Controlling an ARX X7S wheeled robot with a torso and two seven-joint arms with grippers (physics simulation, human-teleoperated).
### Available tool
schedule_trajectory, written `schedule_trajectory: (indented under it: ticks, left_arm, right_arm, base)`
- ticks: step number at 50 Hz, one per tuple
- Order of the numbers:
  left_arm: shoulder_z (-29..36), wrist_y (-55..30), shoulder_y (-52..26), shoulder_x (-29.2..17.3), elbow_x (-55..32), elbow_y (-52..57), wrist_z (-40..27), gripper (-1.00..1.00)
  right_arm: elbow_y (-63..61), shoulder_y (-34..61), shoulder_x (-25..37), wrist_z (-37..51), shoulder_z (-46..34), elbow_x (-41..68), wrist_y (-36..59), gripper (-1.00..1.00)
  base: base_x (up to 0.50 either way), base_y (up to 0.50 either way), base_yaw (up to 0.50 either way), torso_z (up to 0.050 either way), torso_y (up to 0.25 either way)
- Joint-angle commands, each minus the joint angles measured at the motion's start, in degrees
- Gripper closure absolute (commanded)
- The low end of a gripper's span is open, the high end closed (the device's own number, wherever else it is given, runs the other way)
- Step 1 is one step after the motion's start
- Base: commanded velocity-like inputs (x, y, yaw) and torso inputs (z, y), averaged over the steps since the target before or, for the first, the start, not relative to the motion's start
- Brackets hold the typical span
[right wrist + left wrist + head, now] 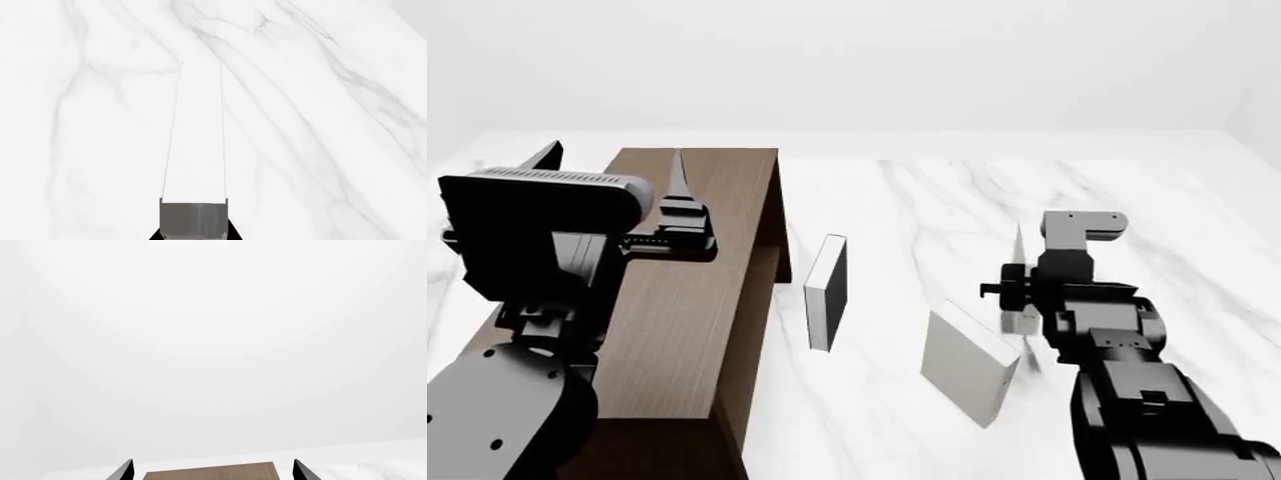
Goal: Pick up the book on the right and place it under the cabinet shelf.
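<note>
— Where is the plain bright-white thin book [199,135] sitting?
— It is standing on its edge on the white marble table [1121,200], and the right gripper [1014,300] is pinching it. The black arm is hiding most of it.
— What is standing nearby?
— A grey-beige blocky book [968,360], then a white book with a dark grey face [825,290]. The left gripper [213,470] is hanging spread wide over the long dark-brown wooden cabinet [694,300].

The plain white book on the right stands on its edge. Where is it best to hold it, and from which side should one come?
Come from above and pinch the book across its thin thickness, near the top edge. It stands upright, so both covers are vertical and free, and the grey-beige book nearby probably crowds a sideways approach.
</note>
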Motion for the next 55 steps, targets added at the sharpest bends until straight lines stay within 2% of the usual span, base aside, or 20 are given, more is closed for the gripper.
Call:
schedule_trajectory:
  ticks: [1,13,19,28,32,37,46,55]
  left_arm:
    - [-0.36,0.33,0.46,-0.1,-0.47,0.33,-0.08,-1.0]
    - [-1.18,-0.2,0.67,-0.54,-1.29,1.48,-0.28,-1.0]
    - [-1.55,-1.2,-0.24,-0.76,-1.87,2.09,-0.51,-1.0]
    - [-2.15,-3.13,-1.77,-1.05,-2.88,3.28,-1.03,-1.0]
    - [-2.38,-4.53,-3.01,-1.25,-3.4,4.0,-1.4,-1.0]
    - [-2.85,-6.15,-4.6,-1.43,-4.15,4.82,-1.81,-1.0]
    - [-3.97,-9.25,-6.91,-1.84,-5.68,6.87,-2.63,-1.0]
    - [-5.24,-11.31,-8.24,-2.28,-6.86,8.29,-3.23,-1.0]
  right_arm:
    - [-0.02,2.03,0.48,1.74,-3.15,-2.9,-4.43,1.0]
    - [-0.03,5.91,1.26,6.79,-7.17,-2.99,-13.18,1.0]
    - [-0.04,8.41,1.42,4.11,-9.08,-3.16,-16.67,1.0]
    - [-1.86,12.83,2.25,0.18,-8.41,-1.23,-16.46,1.0]
    - [-28.72,5.23,4.59,-1.62,-6.7,1.22,-0.34,1.0]
    - [-49.69,0.74,6.44,-3.32,-5.27,3.96,12.43,1.0]
    - [-71.47,-3.34,8.09,-4.33,-1.67,8.57,25.67,1.0]
    - [-93.05,-11.12,7.61,-5.72,7.13,17.29,39.41,1.0]
  base:
    - [0.0,0.0,0.0,0.0,0.0]
    - [0.0,0.0,0.0,0.0,0.002]
    - [0.0,0.0,0.0,0.0,0.002]
    - [0.0,0.0,0.0,0.0,0.001]
    - [0.0,0.0,0.0,0.0,0.0]
    - [0.0,0.0,0.0,0.0,0.002]
    - [0.0,0.0,0.0,0.0,0.001]
    - [0.0,0.0,0.0,0.0,0.001]
